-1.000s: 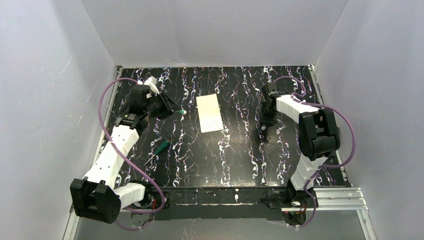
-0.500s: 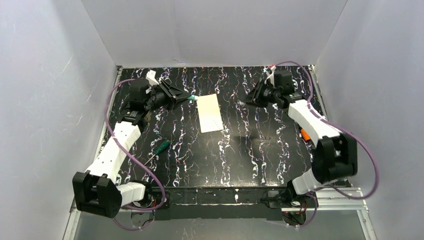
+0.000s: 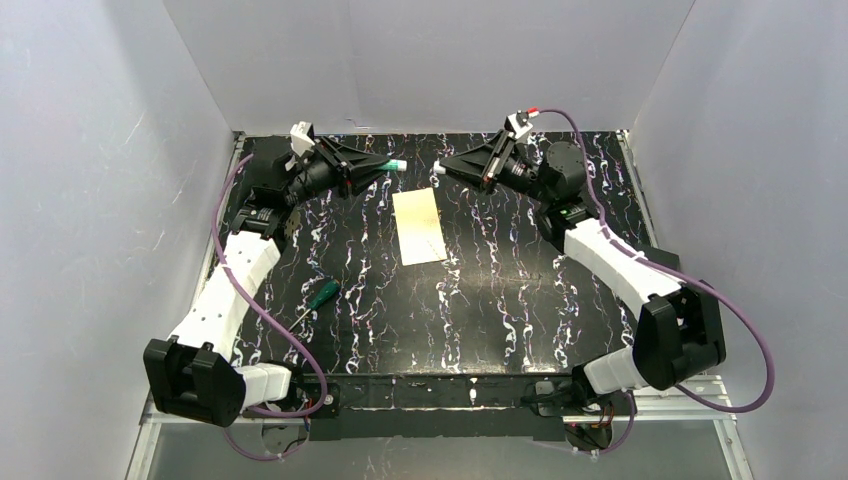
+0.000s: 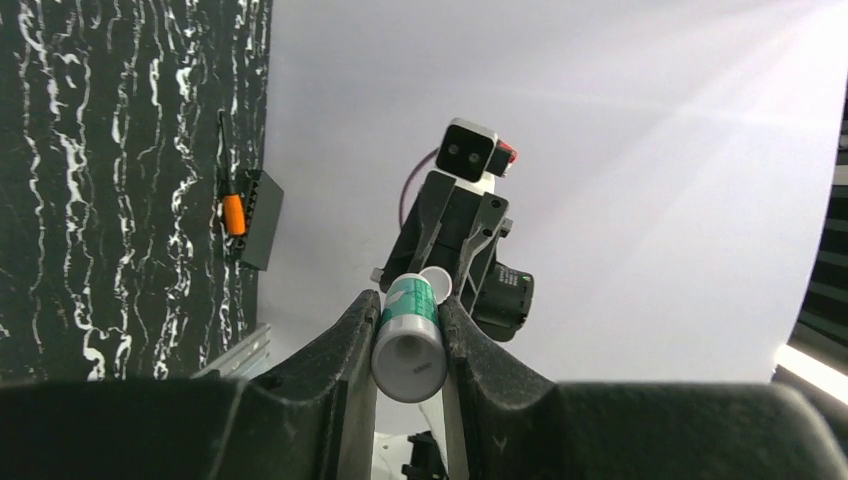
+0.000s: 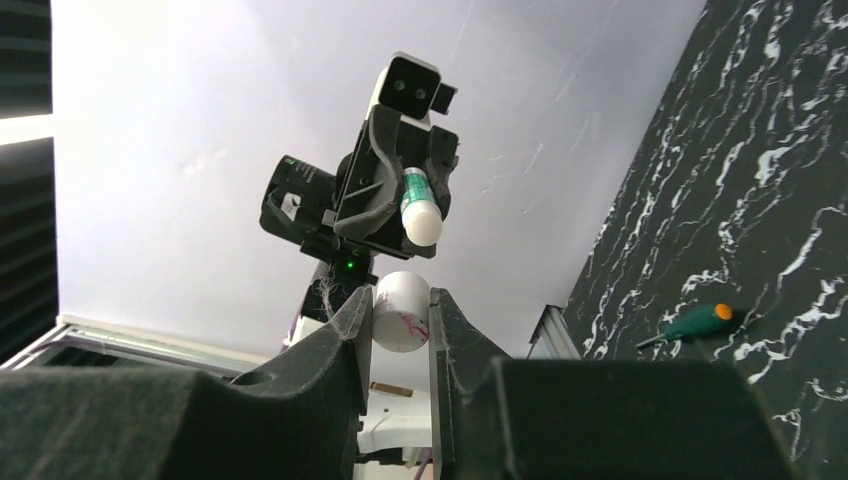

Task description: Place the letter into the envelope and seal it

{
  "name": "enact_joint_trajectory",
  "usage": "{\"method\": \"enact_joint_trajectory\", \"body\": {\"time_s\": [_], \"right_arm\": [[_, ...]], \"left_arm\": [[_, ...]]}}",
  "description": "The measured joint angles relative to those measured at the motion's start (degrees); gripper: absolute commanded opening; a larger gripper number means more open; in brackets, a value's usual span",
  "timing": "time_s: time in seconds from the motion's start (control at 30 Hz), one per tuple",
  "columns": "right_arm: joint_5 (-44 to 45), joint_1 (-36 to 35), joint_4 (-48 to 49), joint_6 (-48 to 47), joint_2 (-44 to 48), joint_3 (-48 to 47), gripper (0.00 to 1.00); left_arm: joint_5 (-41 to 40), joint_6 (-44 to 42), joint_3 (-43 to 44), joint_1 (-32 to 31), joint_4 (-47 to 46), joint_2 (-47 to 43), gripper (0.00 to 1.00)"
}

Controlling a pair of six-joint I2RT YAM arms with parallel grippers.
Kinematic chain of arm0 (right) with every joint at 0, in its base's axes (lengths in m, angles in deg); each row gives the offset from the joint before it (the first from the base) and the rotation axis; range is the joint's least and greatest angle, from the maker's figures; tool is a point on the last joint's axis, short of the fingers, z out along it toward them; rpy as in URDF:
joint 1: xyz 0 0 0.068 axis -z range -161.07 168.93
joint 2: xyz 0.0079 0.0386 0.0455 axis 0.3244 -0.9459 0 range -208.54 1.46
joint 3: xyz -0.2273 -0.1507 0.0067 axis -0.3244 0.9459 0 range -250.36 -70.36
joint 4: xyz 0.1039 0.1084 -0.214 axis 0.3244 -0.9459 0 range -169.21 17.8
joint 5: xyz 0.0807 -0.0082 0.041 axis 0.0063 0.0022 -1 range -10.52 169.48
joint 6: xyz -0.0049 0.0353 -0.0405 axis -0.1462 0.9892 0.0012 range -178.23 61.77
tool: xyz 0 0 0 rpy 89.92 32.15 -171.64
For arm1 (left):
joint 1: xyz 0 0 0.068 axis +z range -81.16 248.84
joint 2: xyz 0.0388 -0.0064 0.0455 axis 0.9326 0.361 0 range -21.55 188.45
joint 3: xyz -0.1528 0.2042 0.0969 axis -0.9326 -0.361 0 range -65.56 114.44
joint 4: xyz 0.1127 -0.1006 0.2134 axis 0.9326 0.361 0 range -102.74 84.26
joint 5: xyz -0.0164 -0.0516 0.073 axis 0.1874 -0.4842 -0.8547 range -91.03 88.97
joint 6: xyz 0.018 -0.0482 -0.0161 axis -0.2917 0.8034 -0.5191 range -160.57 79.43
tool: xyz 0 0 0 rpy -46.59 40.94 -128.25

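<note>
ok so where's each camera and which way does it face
top external: above, behind the bases, looking down on the table; left arm and right arm show.
left wrist: on the left arm, looking past the left fingers, shut on a glue stick, at the right fingers.
right wrist: on the right arm, looking past the right fingers, shut on a white cap, at the left fingers.
shared: wrist views face each other; top and right wrist both show the green screwdriver.

two grippers (image 3: pixel 388 166) (image 3: pixel 445 170), one glue stick (image 4: pixel 408 335), one white cap (image 5: pixel 401 312), one green screwdriver (image 3: pixel 322 294) and one paper rectangle (image 3: pixel 418 228).
</note>
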Motion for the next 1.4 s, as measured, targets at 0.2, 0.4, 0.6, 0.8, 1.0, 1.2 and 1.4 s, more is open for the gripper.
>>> {"method": "enact_joint_trajectory", "body": {"time_s": [0.2,0.4,0.6,0.8,1.0,1.2,1.4], "right_arm": [[1.53,-3.65,6.69,5.60,-2.21,-0.55,0.01],[3.58,-7.04,9.88,8.31,-5.09,-1.01,0.01],[5.22,-7.96,10.10,8.17,-5.22,-1.86,0.01],[6.91,-8.33,11.19,8.57,-5.44,-1.86,0.01],[7.91,-8.76,11.37,8.61,-6.67,-1.95,0.01],[8.33,-8.76,12.31,8.76,-6.97,-1.95,0.01],[8.87,-8.83,15.82,10.58,-7.87,-1.95,0.01]], "left_arm": [[1.60,2.97,0.48,0.00,-1.49,0.00,0.00],[2.16,4.90,0.52,-0.04,-3.10,0.00,0.00],[2.40,5.55,0.52,-0.04,-3.78,-0.02,0.00],[2.75,6.40,0.52,-0.04,-4.17,-0.04,0.00],[2.86,6.62,0.52,-0.02,-4.35,-0.04,0.00],[2.82,7.06,0.52,0.00,-4.63,-0.04,0.00],[3.06,7.98,0.52,-0.04,-5.49,-0.04,0.00]]}}
